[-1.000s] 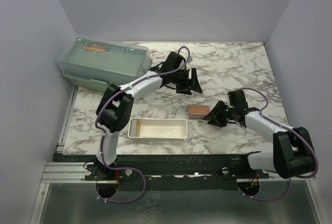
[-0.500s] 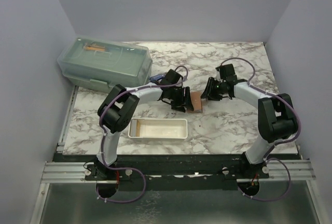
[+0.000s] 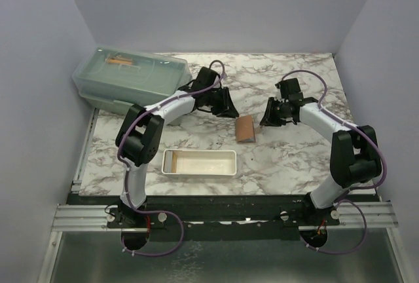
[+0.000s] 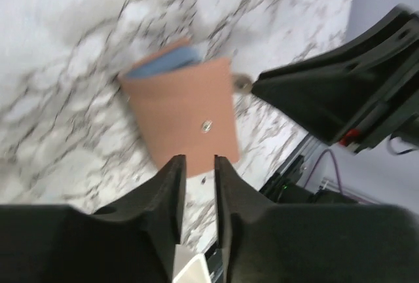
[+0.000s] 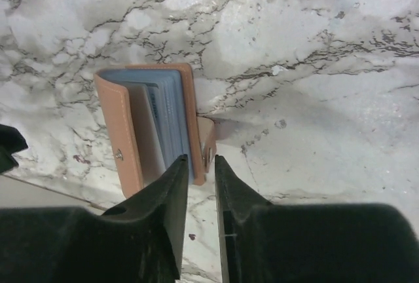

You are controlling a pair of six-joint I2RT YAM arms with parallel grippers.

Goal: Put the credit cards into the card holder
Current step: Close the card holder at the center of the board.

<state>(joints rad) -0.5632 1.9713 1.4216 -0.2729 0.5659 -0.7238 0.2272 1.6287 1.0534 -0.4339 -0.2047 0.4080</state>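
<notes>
**Card holder lies between two empty-handed arms.** The tan card holder (image 3: 246, 128) rests on the marble-patterned bench (image 3: 294, 158) midway between the arms, and we see neither arm touching it. The left gripper (image 4: 198, 162) hangs over its studded face, fingers (image 4: 167, 198) a narrow slit apart with nothing between them. The right gripper (image 5: 200, 160) faces its open edge, fingers (image 5: 163, 211) parted just as narrowly and equally empty.

From that side we see the covers gaping. Blue-grey credit cards (image 5: 169, 116) and pale sleeves sit between them, and a short snap strap (image 5: 208, 140) hangs loose.

We judge the holder light and soft. Its thin, matt, leather-like covers would flex under a pinch and spring apart when released. The cards look stiff, slick and thin, so they would be hard to lift off a flat surface and could slide out of a tilted holder. The firmest hold, we think, is across both covers near the folded spine. That keeps clear of the metal stud (image 4: 207, 125) and the strap.
</notes>
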